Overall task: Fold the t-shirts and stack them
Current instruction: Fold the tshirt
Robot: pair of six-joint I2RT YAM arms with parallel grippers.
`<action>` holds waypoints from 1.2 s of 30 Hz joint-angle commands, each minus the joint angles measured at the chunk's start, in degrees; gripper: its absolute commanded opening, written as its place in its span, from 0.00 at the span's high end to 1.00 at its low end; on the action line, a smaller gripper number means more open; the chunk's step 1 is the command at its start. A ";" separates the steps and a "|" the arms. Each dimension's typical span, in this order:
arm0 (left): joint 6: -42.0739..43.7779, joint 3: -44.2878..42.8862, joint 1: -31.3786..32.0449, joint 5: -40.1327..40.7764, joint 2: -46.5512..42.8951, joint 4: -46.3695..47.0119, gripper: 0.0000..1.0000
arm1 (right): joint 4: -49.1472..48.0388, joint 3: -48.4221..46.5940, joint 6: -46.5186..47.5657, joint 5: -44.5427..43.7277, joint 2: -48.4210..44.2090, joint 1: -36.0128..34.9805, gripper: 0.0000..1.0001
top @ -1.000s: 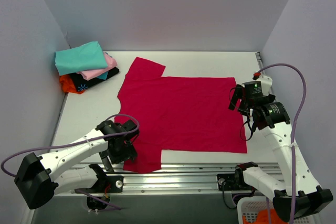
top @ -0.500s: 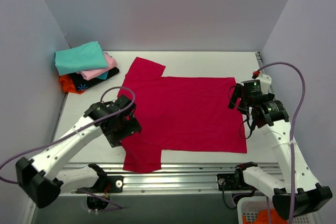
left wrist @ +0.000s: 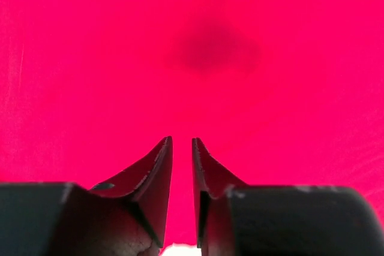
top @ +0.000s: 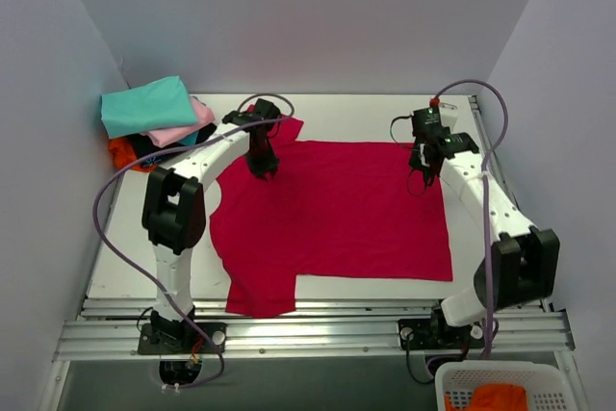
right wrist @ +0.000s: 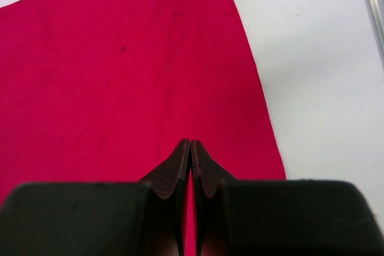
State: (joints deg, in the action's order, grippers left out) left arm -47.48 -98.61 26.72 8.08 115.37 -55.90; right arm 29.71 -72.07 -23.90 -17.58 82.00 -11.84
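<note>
Lying flat, red t-shirt (top: 337, 209) runs left-right, hem rightward.

A large crimson-red cloth t-shirt (top: 337, 218), soft and matt with a fine, even weave, fills the view under the left hand (left wrist: 182, 145). That hand's dark fingers (left wrist: 150, 178) look like hard matt plastic, scuffed pale along the edges. The right hand (right wrist: 191, 145) has the same matt black finish. Just right of it, the white worktop (right wrist: 324, 88) is smooth and matt. Left of the left hand, folded teal, pink, black and orange cloth shirts (top: 154, 127) look soft and dull.
</note>
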 commanded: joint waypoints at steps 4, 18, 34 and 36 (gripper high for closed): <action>5.38 -14.85 -5.62 -4.02 10.04 -0.61 0.77 | -5.36 -7.99 1.14 2.90 14.21 2.60 1.00; 8.72 -29.79 -12.04 -10.89 25.33 -2.81 0.88 | -4.23 -27.41 0.08 7.74 43.49 6.21 1.00; 3.63 -42.69 -17.84 -26.08 39.92 7.28 0.96 | -5.28 -45.52 -0.62 13.27 57.74 8.67 1.00; 2.58 -45.69 -18.02 -29.07 42.73 8.96 0.96 | -6.24 -47.71 -0.36 14.24 59.41 9.20 1.00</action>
State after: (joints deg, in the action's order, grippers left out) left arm -43.55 -140.73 9.28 -18.68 152.48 -53.78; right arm 23.81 -116.38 -24.03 -5.74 138.69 -3.62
